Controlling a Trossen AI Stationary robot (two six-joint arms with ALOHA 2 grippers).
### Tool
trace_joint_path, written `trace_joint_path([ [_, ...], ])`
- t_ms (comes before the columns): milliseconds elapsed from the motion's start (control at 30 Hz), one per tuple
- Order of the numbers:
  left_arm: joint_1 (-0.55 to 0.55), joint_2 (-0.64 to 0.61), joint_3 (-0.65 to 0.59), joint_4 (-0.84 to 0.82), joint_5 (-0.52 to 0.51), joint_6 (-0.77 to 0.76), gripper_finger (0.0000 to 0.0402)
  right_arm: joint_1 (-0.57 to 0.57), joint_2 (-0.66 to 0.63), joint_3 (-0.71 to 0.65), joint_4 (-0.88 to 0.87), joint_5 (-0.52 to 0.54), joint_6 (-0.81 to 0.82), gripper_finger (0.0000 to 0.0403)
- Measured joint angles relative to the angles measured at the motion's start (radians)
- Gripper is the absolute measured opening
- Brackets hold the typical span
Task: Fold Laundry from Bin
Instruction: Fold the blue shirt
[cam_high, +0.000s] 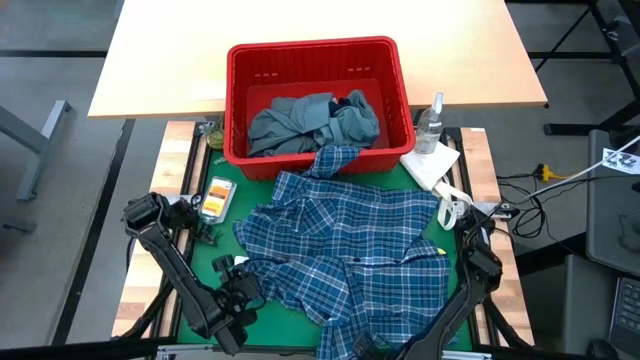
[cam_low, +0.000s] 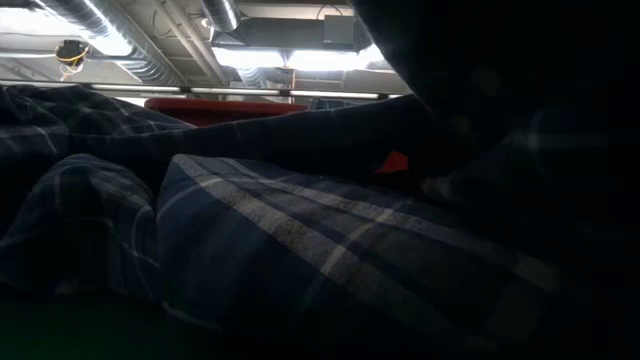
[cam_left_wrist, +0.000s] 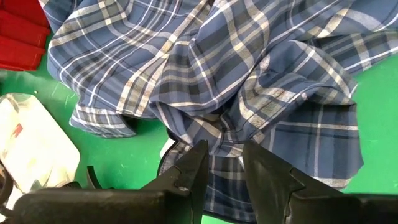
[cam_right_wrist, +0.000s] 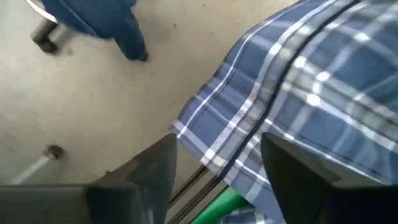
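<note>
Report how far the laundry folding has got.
Done: the plaid shirt is out of the red bin, lying crumpled on the green mat. In hand: left gripper is at the shirt's near-left edge; right gripper is open at its near edge. Left: no fold yet, and the grey-blue garment remains in the bin.

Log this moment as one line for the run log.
plaid shirt: spread on green mat, front edge overhanging | left gripper: at shirt's near-left edge | right gripper: open at overhanging edge | bin: grey garments inside

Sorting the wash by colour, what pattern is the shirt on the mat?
Blue-and-white plaid; the shirt shows best in the high view.
</note>
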Motion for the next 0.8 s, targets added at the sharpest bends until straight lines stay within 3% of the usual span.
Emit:
trace_joint_path([
  [200, 0.0, 0.0, 0.0, 0.01, -0.002, 0.0, 0.0096, 0.0, 0.047, 0.0, -0.011, 0.007, -0.062, 0.0261],
  [367, 0.0, 0.0, 0.0, 0.01, -0.002, 0.0, 0.0096, 0.0, 0.072, 0.0, -0.075, 0.11, -0.066, 0.0254],
  [467, 0.0, 0.0, 0.0, 0.01, -0.002, 0.001, 0.0096, 0.0, 0.077, 0.001, -0.11, 0.109, -0.063, 0.0244],
  [633, 0.0, 0.0, 0.0, 0.01, -0.002, 0.001, 0.0096, -0.016, 0.091, 0.003, -0.109, 0.015, -0.063, 0.0211],
  [800, 0.0, 0.0, 0.0, 0.01, -0.003, 0.003, 0.0096, -0.032, 0.093, 0.003, -0.086, -0.02, -0.064, 0.014],
])
